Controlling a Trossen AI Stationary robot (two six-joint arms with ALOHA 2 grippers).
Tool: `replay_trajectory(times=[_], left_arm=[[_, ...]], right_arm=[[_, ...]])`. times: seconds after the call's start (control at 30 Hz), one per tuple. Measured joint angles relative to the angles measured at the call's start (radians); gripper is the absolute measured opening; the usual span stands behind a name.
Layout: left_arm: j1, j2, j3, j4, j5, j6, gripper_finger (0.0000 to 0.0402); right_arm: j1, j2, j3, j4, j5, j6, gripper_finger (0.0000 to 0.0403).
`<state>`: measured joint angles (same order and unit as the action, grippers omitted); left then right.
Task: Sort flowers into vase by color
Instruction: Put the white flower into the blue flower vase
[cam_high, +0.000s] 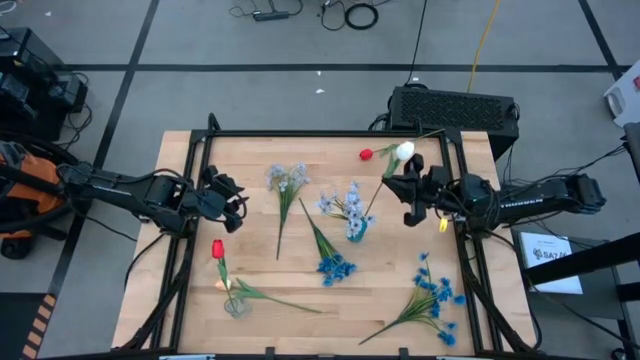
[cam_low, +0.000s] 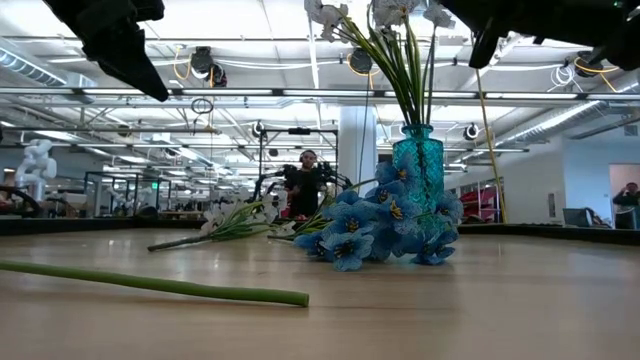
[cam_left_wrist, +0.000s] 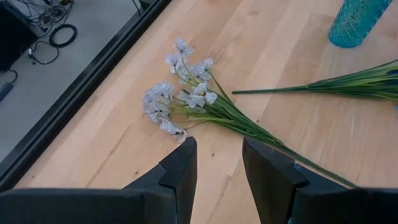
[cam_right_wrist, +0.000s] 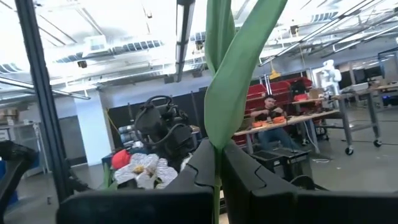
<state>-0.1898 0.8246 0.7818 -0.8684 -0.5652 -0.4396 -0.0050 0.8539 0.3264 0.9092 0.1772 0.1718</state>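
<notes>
My right gripper (cam_high: 395, 183) is shut on a cream-white tulip (cam_high: 404, 151) and holds it above the table's far right part. A red tulip (cam_high: 366, 154) lies by the far edge. Pale sprays (cam_high: 345, 203) stand in a teal vase (cam_low: 418, 165) at mid table. Another red tulip (cam_high: 217, 248) stands in a clear vase (cam_high: 237, 305) near the left front. My left gripper (cam_left_wrist: 219, 163) hovers open at the left, touching nothing. A pale grey-blue spray (cam_left_wrist: 180, 93) lies flat on the wood just beyond its fingertips. Two bright blue sprays (cam_high: 335, 268) (cam_high: 435, 295) also lie flat. My right gripper pinches the tulip's green stem (cam_right_wrist: 216, 155) between its two shut fingers, just below a broad leaf (cam_right_wrist: 242, 62). The fingers come from the table's right side, slanting a little upward, and lie across the stem. The tulip is lifted clear, and its stem rises past the fingers.
A loose green stem (cam_low: 150, 285) lies near the front edge beside the clear vase. Black frame rails (cam_high: 190, 250) run along the table's left and right sides. A black box (cam_high: 455, 108) stands behind the far edge. People sit in the room beyond the table.
</notes>
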Motion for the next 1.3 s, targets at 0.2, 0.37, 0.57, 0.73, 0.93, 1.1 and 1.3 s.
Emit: replay_trajectory(times=[0.2,0.37,0.57,0.73,0.93,1.1,1.3], left_arm=[[0.000,0.000,0.000,0.000,0.000,0.000,0.0136],[0.000,0.000,0.000,0.000,0.000,0.000,0.0136],[0.000,0.000,0.000,0.000,0.000,0.000,0.0136],[0.000,0.000,0.000,0.000,0.000,0.000,0.0136],[0.000,0.000,0.000,0.000,0.000,0.000,0.0136],[0.000,0.000,0.000,0.000,0.000,0.000,0.0136],[0.000,0.000,0.000,0.000,0.000,0.000,0.0136]], right_arm=[[0.021,0.016,0.000,-0.003,0.001,-0.005,0.0000],[0.020,0.045,0.000,0.005,0.001,-0.031,0.0000],[0.020,0.090,0.001,-0.012,0.000,-0.052,0.0000],[0.020,0.148,0.001,-0.024,0.000,-0.053,0.0000],[0.020,0.208,0.001,-0.026,-0.004,-0.053,0.0000],[0.020,0.244,0.001,-0.031,-0.074,-0.086,0.0000],[0.020,0.262,0.001,-0.066,-0.079,-0.087,0.0000]])
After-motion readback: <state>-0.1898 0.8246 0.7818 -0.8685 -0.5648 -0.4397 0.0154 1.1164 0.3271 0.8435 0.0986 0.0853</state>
